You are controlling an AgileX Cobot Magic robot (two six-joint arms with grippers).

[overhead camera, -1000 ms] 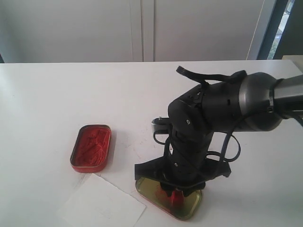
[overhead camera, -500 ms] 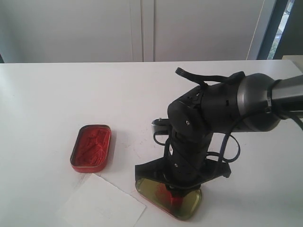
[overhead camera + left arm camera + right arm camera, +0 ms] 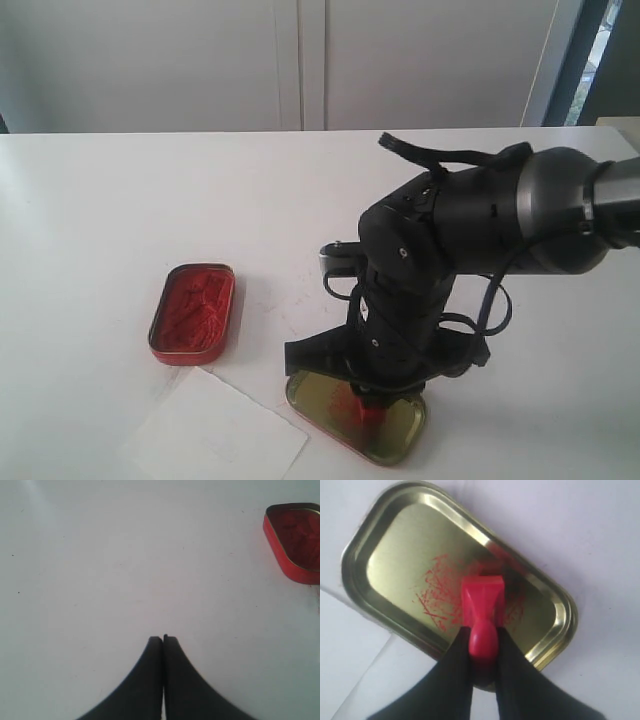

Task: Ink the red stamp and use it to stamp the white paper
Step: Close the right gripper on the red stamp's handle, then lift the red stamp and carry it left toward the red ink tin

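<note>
On the table (image 3: 120, 200), the ink tin (image 3: 192, 313) sits at 10 o'clock of the tin lid (image 3: 402, 446). The paper (image 3: 215, 432) lies just beside the ink tin at its 6 o'clock, and the tin lid is at the paper's 3 o'clock. The stamp (image 3: 481, 600) is just above the tin lid, between the fingers of the right gripper (image 3: 482, 639).

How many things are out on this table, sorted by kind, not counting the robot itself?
red stamp: 1
white paper: 1
red ink tin: 1
brass-coloured lid: 1
Total: 4

Oblique exterior, close wrists; common: table
</note>
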